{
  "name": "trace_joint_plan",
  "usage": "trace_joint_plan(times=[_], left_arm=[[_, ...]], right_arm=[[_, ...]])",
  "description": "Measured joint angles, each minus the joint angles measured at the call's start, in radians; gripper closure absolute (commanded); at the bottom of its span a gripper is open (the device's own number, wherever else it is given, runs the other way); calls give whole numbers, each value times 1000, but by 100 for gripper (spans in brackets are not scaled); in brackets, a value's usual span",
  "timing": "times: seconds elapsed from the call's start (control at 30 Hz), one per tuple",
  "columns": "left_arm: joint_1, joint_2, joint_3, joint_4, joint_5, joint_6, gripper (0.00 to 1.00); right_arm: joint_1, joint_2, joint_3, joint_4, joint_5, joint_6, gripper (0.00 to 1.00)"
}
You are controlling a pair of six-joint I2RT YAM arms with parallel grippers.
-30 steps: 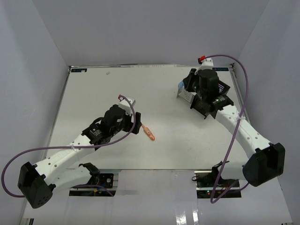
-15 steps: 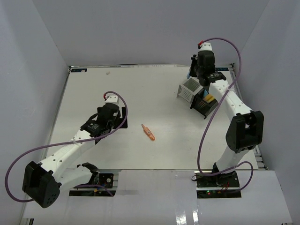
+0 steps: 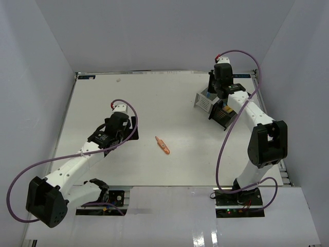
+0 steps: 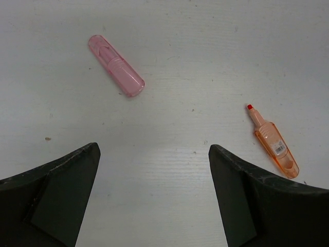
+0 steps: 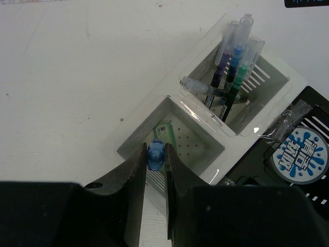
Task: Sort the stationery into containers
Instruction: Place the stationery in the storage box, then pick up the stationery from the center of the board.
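My right gripper (image 5: 155,149) is shut on a blue marker (image 5: 156,155), holding it upright over the near compartment of the white box (image 5: 128,141). A green marker (image 5: 164,135) lies in that compartment. Several thin pens (image 5: 231,56) stand in the box's far compartment. The black box (image 5: 308,110) beside it shows a round blue-white label (image 5: 300,154). In the top view the right gripper (image 3: 216,91) hangs over the white box (image 3: 202,102). My left gripper (image 4: 154,149) is open and empty above the table. A pink marker (image 4: 116,65) and an orange marker (image 4: 272,144) lie ahead of it.
The orange marker (image 3: 163,145) lies alone mid-table, to the right of the left gripper (image 3: 131,126). The black box (image 3: 222,117) stands against the white box at the back right. Grey walls close the table on three sides.
The right arm has come down over the white box. The left gripper has drawn back left, away from the orange marker.
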Motion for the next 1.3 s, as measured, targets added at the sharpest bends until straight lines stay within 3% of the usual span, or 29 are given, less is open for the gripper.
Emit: trace_joint_plan(times=[0.07, 0.1, 0.2, 0.47, 0.6, 0.97, 1.3], left_arm=[[5, 8, 0, -3, 1, -7, 2], [7, 12, 0, -4, 2, -11, 2], [17, 26, 0, -7, 2, -31, 2], [39, 92, 0, -15, 1, -145, 2], [56, 168, 11, -14, 0, -221, 2], [138, 460, 171, 7, -21, -341, 2], [213, 581, 238, 62, -22, -360, 12]], right_arm=[[-2, 3, -3, -1, 0, 3, 73], [-2, 5, -3, 0, -1, 5, 61], [-6, 23, -3, 1, -1, 8, 41], [-8, 24, -8, -10, 0, -6, 10], [-8, -106, -104, -6, -14, -14, 4], [-8, -769, -589, 113, -169, 13, 2], [-8, -946, -760, 123, -266, 37, 2]])
